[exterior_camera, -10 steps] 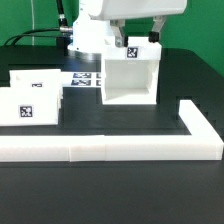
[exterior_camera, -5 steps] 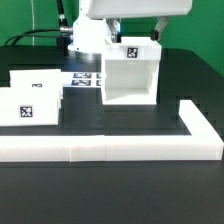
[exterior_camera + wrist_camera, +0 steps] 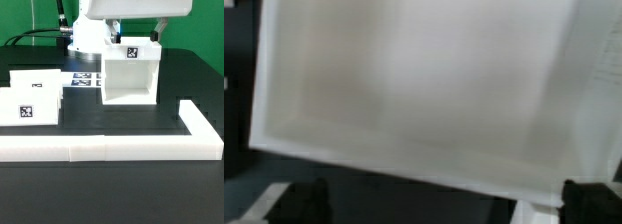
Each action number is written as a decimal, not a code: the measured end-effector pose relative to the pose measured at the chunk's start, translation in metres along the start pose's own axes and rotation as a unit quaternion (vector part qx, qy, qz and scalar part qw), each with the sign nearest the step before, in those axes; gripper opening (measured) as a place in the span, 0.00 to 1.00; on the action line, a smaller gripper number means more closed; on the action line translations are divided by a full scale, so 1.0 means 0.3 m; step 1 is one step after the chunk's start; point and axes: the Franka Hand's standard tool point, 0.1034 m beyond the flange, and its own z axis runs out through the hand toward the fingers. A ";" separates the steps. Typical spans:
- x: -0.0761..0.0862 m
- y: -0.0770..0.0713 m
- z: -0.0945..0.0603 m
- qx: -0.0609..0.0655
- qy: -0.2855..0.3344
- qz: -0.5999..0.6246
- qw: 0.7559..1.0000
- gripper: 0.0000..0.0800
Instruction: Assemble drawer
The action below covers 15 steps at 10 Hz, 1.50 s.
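Observation:
The drawer housing (image 3: 130, 78), a white open-fronted cube with a tag on top, stands on the black table at the middle back. My gripper (image 3: 137, 42) hangs right over its top, and its dark fingers (image 3: 118, 40) stand wide apart at the housing's upper edge. In the wrist view the housing's white face (image 3: 420, 90) fills the picture, with the fingertips (image 3: 292, 200) far apart and nothing between them. The two knobbed trays (image 3: 38, 82) (image 3: 28, 110), each tagged, sit one behind the other at the exterior view's left.
The long low white L-shaped wall (image 3: 110, 147) runs along the front and turns back at the exterior view's right (image 3: 195, 118). The marker board (image 3: 84, 77) lies flat between the trays and the housing. The arm's base (image 3: 85, 40) and cables are behind.
The tag on the housing's top has not moved since a second ago. In the last half second nothing has visibly moved.

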 end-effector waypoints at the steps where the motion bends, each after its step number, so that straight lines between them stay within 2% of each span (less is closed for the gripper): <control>1: -0.035 -0.017 -0.001 -0.002 -0.001 0.045 0.999 0.81; 2: -0.080 -0.047 0.003 -0.005 -0.006 0.075 0.997 0.81; 5: -0.153 -0.112 0.041 -0.007 -0.013 0.109 0.994 0.81; 9: -0.162 -0.193 0.084 -0.004 0.014 0.082 0.997 0.81; 13: -0.173 -0.196 0.111 -0.002 0.017 0.082 0.997 0.81; 15: -0.173 -0.196 0.111 -0.002 0.017 0.082 0.997 0.48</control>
